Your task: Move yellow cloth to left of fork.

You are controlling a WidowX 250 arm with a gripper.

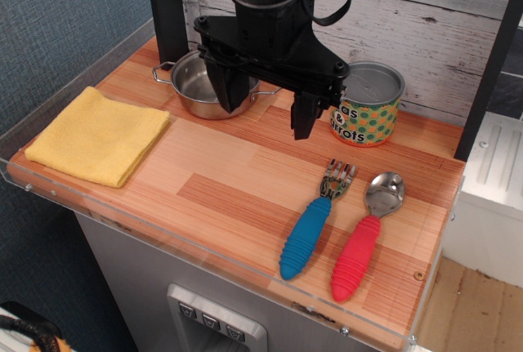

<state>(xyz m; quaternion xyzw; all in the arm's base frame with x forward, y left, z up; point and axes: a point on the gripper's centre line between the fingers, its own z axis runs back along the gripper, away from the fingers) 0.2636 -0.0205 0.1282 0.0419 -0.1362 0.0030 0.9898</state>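
Observation:
The yellow cloth lies flat and folded at the left end of the wooden tabletop, near the front left corner. The fork, with a ribbed blue handle and patterned tines, lies at the right front, tines pointing away. My gripper hangs open and empty above the back middle of the table, between the steel pot and the can. It is well to the right of the cloth and behind the fork. Its two black fingers point down.
A steel pot stands at the back, partly behind the gripper. A green dotted can stands at the back right. A red-handled spoon lies right of the fork. A clear acrylic rim edges the table.

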